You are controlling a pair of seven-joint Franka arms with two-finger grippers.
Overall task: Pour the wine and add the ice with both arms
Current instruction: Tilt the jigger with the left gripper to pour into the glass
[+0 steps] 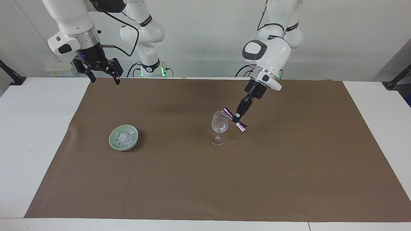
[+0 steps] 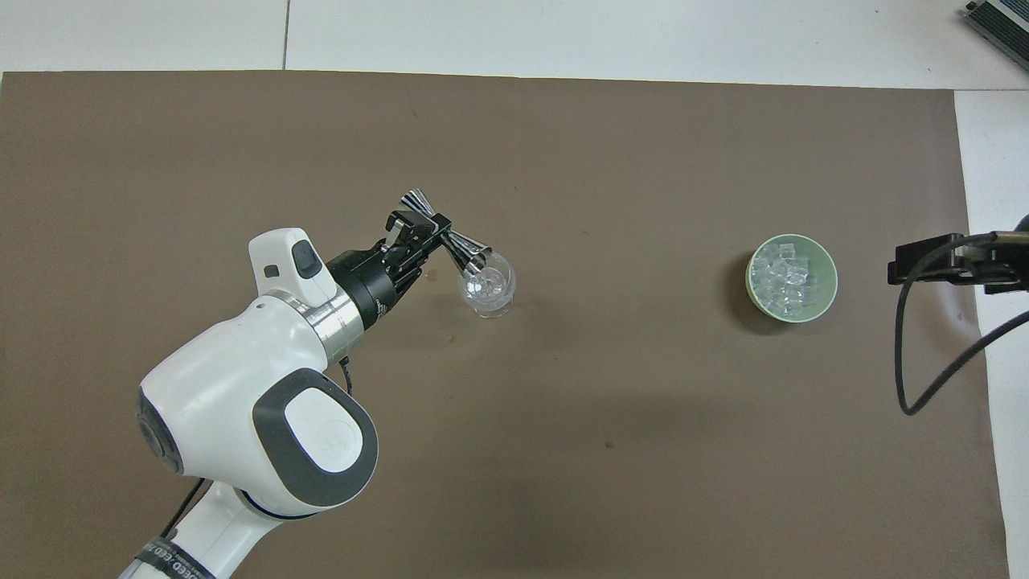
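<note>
A clear wine glass (image 1: pixel 219 127) (image 2: pixel 487 287) stands upright near the middle of the brown mat. My left gripper (image 1: pixel 238 117) (image 2: pixel 432 233) is shut on the waist of a shiny metal jigger (image 1: pixel 234 119) (image 2: pixel 450 241), tilted so one cup rests over the glass's rim. A pale green bowl (image 1: pixel 124 137) (image 2: pixel 793 278) holding ice (image 1: pixel 123 137) (image 2: pixel 781 277) sits toward the right arm's end. My right gripper (image 1: pixel 103 78) hangs open in the air over the mat's edge near its base; the overhead view shows only part of it (image 2: pixel 924 261).
A brown mat (image 1: pixel 205 179) (image 2: pixel 563 450) covers most of the white table (image 1: pixel 32 128). A black cable (image 2: pixel 932 362) loops down from the right arm. Black clamps (image 1: pixel 9 75) sit at the table's corners near the robots.
</note>
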